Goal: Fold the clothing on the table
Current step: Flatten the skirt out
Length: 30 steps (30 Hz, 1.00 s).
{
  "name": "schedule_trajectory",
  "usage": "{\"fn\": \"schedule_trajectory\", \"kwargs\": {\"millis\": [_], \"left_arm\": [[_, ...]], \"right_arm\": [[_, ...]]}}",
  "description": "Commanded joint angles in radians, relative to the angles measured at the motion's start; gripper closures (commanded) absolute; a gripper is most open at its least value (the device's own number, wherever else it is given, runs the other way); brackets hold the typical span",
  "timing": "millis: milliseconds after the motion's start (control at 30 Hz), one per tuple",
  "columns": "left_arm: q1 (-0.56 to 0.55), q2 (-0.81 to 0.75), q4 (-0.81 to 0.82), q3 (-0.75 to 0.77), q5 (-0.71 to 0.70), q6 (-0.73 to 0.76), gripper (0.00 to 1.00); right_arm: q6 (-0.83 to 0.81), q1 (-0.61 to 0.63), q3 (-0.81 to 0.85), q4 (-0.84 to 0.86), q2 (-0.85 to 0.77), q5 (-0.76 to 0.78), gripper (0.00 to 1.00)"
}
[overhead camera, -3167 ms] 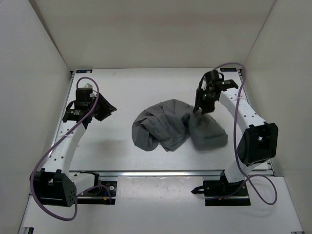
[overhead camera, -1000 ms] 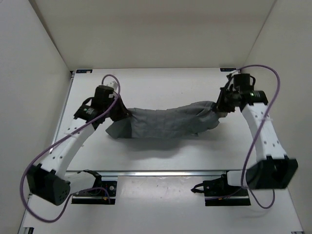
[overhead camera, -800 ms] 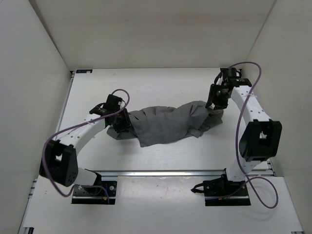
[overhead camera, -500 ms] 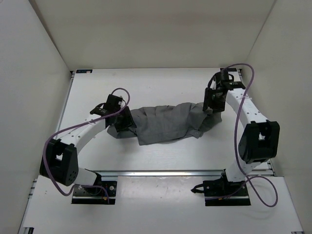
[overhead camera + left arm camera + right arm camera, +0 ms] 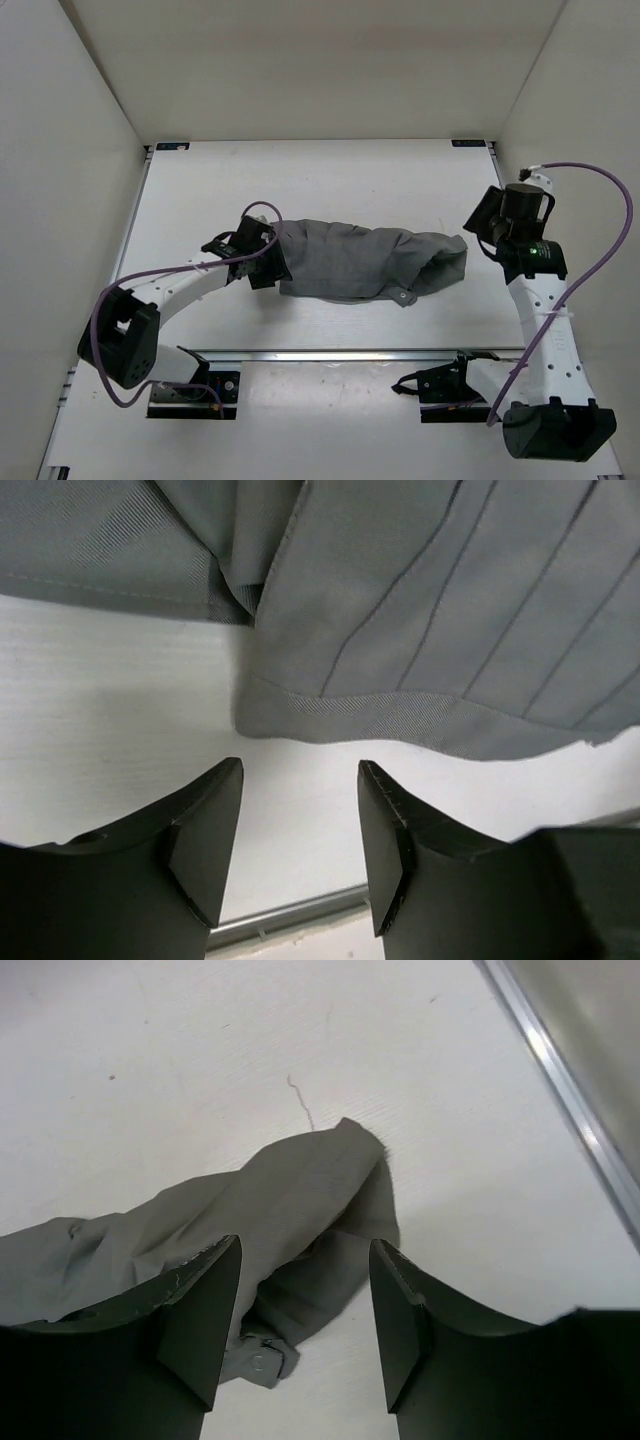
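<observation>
The fingers stand apart above a rumpled end of the clothing, which lies on the white tabletop. A thin thread lies just beyond the cloth. A metal rail runs along the tabletop's edge.

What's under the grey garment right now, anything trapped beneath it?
Only the white table shows around the clothing, which lies directly on it. At its left end one layer overlaps another. Anything beneath the fabric is covered and cannot be seen.

Ahead of the left gripper the clothing just runs off the top and sides. Right by the right gripper, some tiny round bit, can't make it out.
</observation>
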Motion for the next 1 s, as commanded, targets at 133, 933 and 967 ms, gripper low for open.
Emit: {"fn": "schedule_trajectory", "kwargs": {"millis": [133, 933, 967], "left_arm": [[-0.037, 0.110, 0.025, 0.057, -0.112, 0.046, 0.39], [-0.103, 0.268, 0.042, 0.088, -0.141, 0.046, 1.00], [-0.089, 0.262, 0.035, 0.098, -0.139, 0.048, 1.00]], "right_arm": [[0.140, 0.115, -0.141, 0.057, -0.036, -0.183, 0.52], [0.224, 0.395, -0.437, 0.235, 0.270, -0.225, 1.00], [0.221, 0.384, -0.414, 0.232, 0.268, -0.219, 1.00]]}}
